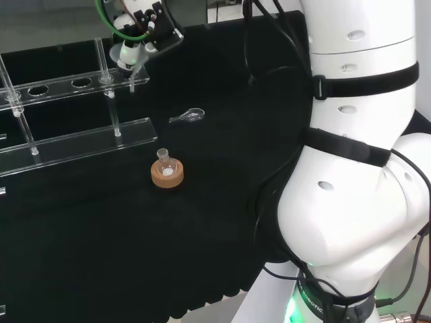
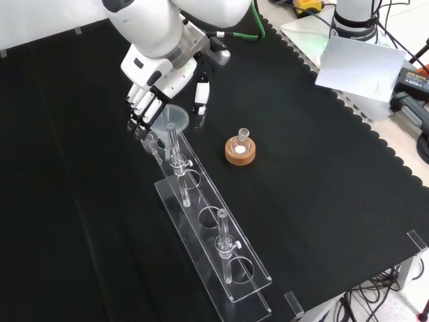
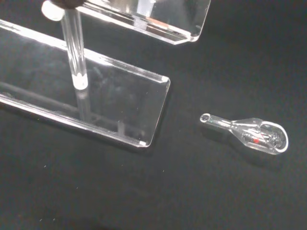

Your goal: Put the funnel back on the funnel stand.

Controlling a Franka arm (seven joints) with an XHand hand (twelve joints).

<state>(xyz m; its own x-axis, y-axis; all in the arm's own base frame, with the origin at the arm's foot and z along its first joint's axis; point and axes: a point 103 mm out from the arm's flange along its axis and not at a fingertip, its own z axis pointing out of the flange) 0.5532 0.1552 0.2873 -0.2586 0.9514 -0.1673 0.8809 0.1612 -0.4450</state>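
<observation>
Black cloth [image 2: 315,168], funnel [image 2: 173,121] at hand [image 2: 149,100]

Head view: high behind arm base, facing over black-cloth table [image 1: 101,269]. Front view: opposite side, looking down. Wrist view: close above cloth. Head and front views share clear acrylic rack [image 1: 74,145] [image 2: 214,248], cork-ringed flask [image 1: 166,171] [image 2: 240,149].

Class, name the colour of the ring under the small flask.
Tan cork brown; the ring shows best in the front view.
</observation>
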